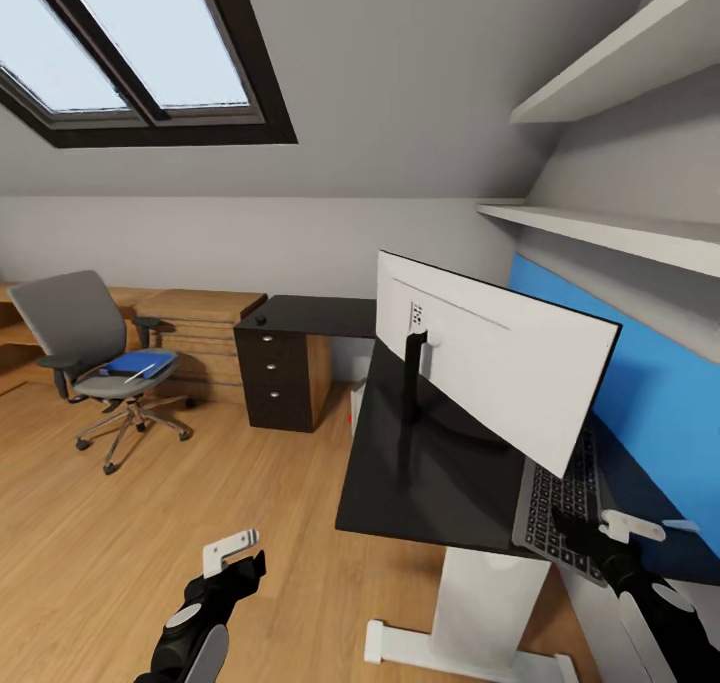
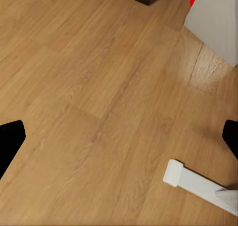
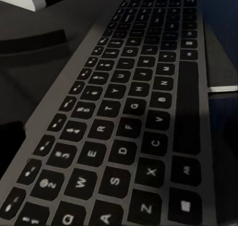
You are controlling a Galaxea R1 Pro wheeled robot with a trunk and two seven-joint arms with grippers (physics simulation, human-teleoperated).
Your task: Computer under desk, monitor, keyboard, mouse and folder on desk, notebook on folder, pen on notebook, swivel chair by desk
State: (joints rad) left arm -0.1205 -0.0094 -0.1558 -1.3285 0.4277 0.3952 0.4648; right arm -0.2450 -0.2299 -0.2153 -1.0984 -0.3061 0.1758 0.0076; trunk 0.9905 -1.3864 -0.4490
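Your right gripper (image 1: 590, 540), spread open, hovered over the slim grey dark-keyed keyboard (image 1: 558, 503) at the glossy black desk's (image 1: 420, 483) front edge, where a careless nudge risked tipping it off.

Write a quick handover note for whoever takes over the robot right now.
Left gripper open, holding nothing, over bare floor. Right gripper low over the keyboard; open or shut, cannot tell.
Done: monitor and keyboard are on the desk, side by side.
Mouse lies on the desk's far wing, away from the keyboard.
Left: folder, pen on it, remains on the swivel chair across the room. Notebook not spotted.
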